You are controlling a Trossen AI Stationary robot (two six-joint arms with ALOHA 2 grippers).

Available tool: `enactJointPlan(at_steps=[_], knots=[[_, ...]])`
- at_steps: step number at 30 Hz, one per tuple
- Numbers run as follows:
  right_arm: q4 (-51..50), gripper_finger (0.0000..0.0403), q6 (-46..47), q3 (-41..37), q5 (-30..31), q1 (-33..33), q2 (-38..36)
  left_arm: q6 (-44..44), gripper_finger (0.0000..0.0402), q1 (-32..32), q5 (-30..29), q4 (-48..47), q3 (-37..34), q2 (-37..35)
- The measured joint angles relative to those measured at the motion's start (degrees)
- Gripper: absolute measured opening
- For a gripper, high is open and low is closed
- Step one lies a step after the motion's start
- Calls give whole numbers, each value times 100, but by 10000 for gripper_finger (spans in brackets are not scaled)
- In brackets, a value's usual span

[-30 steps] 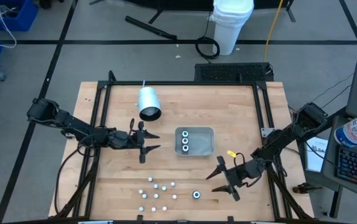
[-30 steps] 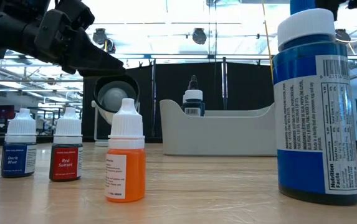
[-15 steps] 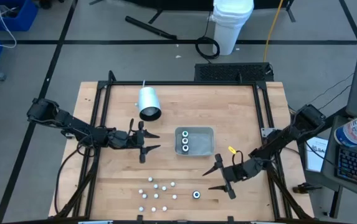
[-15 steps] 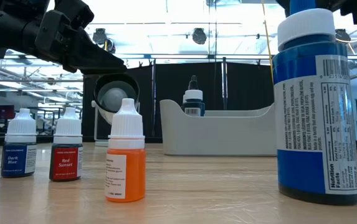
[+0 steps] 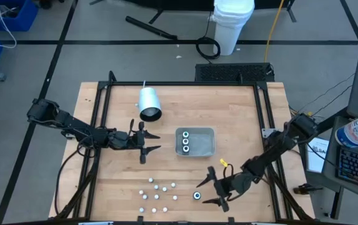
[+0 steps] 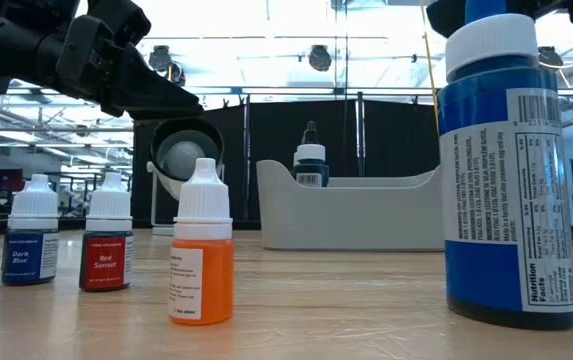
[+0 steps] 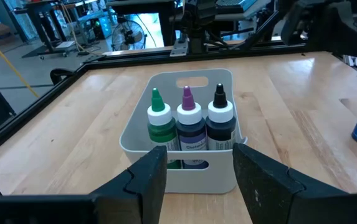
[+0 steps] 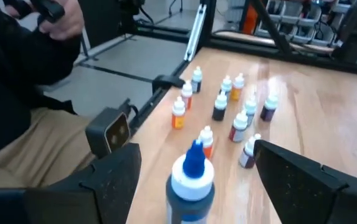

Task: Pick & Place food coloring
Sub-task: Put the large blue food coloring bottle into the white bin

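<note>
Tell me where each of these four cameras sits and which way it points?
High view: overhead, looking straight down at the wooden table; both dark arms show.
Low view: at tabletop height, looking level across; an arm's dark end shows at upper left.
Left wrist view: on the left arm, facing the grey rectangular tray holding three bottles; left gripper open.
Right wrist view: on the right arm, facing the blue-tipped wide bottle; right gripper open.
Shared: that blue bottle also shows in the low view.

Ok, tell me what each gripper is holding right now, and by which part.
Nothing is held. The right gripper stands open just beside the blue bottle, not touching it. The left gripper is open and empty, beside the grey tray.
</note>
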Motion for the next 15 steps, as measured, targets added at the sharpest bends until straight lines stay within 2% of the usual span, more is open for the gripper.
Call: enactJointPlan(at_steps=[15], knots=[[763,285,106,0,-7,-205,764,23,189,0,0,-3,0,0]])
